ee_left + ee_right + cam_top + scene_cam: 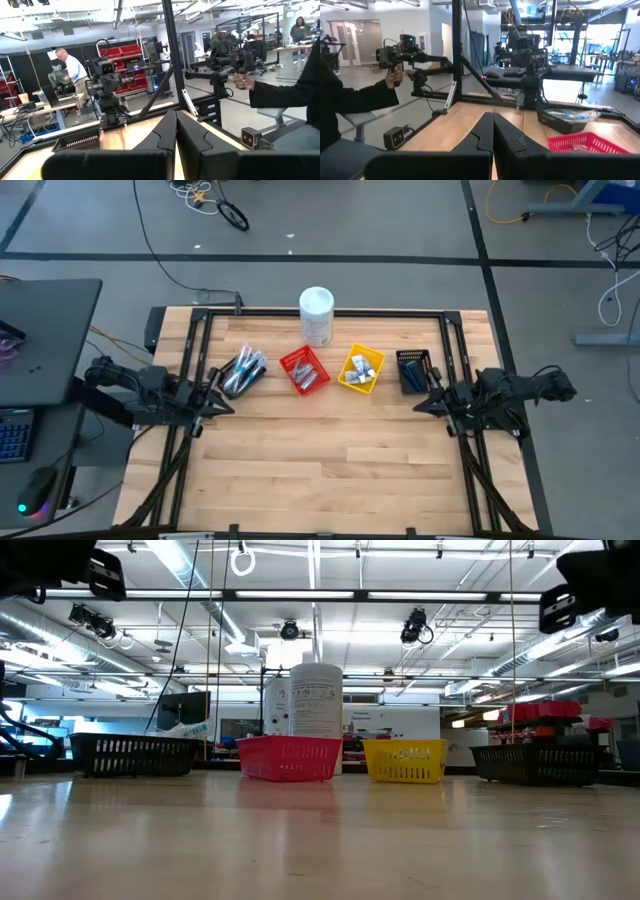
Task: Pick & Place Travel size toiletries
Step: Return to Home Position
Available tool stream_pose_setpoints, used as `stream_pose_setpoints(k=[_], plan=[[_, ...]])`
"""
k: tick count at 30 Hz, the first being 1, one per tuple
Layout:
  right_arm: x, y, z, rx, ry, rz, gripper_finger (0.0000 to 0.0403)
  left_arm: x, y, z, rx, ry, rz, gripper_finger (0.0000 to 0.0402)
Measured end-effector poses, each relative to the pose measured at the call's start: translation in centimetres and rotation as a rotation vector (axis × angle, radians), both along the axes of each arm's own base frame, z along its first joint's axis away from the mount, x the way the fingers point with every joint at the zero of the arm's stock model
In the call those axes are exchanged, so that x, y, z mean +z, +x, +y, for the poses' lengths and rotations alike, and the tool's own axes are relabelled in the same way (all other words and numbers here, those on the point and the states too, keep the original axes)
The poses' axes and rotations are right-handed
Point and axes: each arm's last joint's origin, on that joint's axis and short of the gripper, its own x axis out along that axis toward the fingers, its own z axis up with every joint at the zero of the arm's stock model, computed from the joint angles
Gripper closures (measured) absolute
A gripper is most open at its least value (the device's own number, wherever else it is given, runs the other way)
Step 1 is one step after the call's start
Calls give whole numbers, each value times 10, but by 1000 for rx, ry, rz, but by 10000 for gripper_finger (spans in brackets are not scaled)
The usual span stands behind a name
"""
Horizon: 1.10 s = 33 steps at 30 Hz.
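The toiletries lie sorted in a row of small bins across the table's far half. Blue-white toothbrushes (243, 370) fill the left black bin (567, 120). Small silvery tubes (306, 375) are in the red bin (290, 757), white-blue tubes (362, 368) in the yellow bin (405, 760), and dark blue razors (410, 372) in the right black bin (535, 762). My left gripper (218, 402) hovers near the table's left edge, just nearer than the toothbrush bin, and is shut (175, 131) and empty. My right gripper (424, 404) hovers near the right edge, just nearer than the razor bin, also shut (493, 134) and empty.
A tall white cylindrical canister (316, 315) stands upright behind the red bin at the far edge. A black metal frame (330, 311) borders the table's far and side edges. The near half of the wooden tabletop (320, 470) is bare. A person's hand (243, 80) holds a handle device beside the table.
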Motion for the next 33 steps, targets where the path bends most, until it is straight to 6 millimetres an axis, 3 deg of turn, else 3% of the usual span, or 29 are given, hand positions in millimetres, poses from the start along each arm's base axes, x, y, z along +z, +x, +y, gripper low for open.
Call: stream_pose_setpoints(k=[9, 19, 25, 33], plan=[[-24, 8, 1, -1, 5, -25, 401, -3, 1, 2, 55, -42, 41, 391], [-24, 8, 1, 0, 18, -17, 401, -4, 1, 2, 71, -46, 47, 385], [-29, 8, 2, 2, 33, 48, 401, -28, 9, -1, 73, -52, 13, 387], [-31, 8, 2, 4, 74, 78, 401, -32, 10, 3, 181, -92, 68, 391]])
